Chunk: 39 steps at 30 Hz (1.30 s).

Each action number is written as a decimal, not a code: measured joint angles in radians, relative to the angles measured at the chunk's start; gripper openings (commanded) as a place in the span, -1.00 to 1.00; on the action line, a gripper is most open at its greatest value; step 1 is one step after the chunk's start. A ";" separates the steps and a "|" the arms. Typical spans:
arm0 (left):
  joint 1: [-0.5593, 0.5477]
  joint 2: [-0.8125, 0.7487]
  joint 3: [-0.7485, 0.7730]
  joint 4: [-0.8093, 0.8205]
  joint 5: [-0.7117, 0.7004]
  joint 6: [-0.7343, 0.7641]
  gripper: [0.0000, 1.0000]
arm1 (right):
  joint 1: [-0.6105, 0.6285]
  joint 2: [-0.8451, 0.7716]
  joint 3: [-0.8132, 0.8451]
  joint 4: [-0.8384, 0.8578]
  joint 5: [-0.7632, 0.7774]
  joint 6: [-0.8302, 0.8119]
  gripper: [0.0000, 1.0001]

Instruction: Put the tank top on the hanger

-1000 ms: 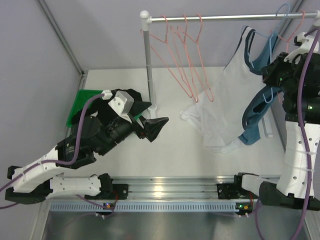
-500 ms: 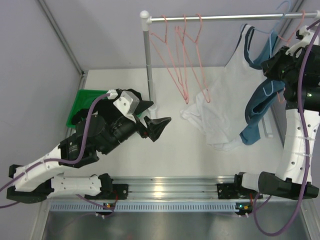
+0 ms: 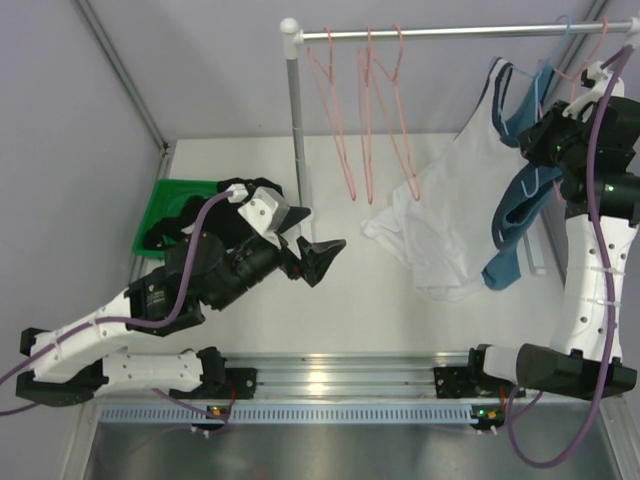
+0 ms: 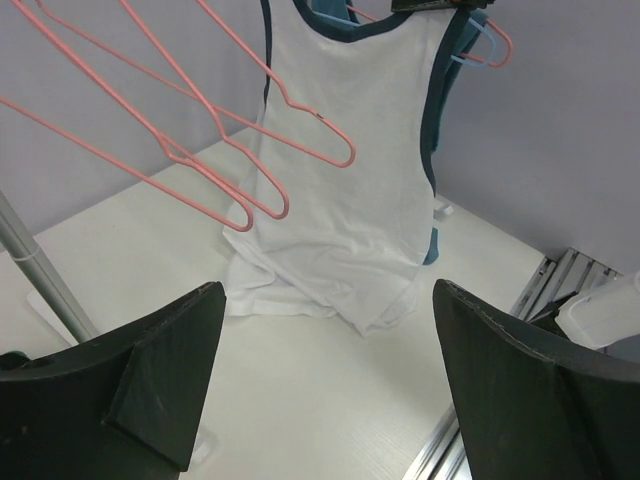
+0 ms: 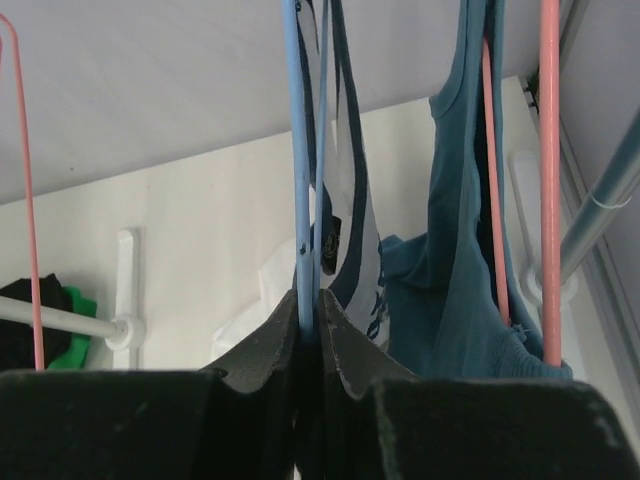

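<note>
The white tank top (image 3: 440, 215) with navy trim hangs from the light-blue hanger (image 3: 543, 82) near the rail's right end, and its hem is bunched on the table. My right gripper (image 3: 556, 138) is shut on the hanger's wire. In the right wrist view the fingers (image 5: 270, 340) pinch the blue wire (image 5: 291, 150), with the tank top's strap (image 5: 345, 200) just behind. My left gripper (image 3: 312, 260) is open and empty, high over the table left of the tank top. The left wrist view shows the tank top (image 4: 340, 170) ahead of the open gripper (image 4: 330, 380).
A teal tank top (image 3: 512, 215) hangs on a pink hanger beside the white one. Four pink hangers (image 3: 368, 110) hang on the rail (image 3: 430, 35). The rail's post (image 3: 297, 130) stands behind the left gripper. A green bin (image 3: 165, 200) holds black garments.
The right gripper has moved down a little from the rail with the blue hanger. The pink hangers have swung to hang straighter. The left gripper has shifted slightly nearer.
</note>
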 measured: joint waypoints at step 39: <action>0.000 -0.031 -0.056 -0.002 -0.034 -0.060 0.80 | 0.040 -0.210 0.058 -0.137 -0.077 0.028 0.11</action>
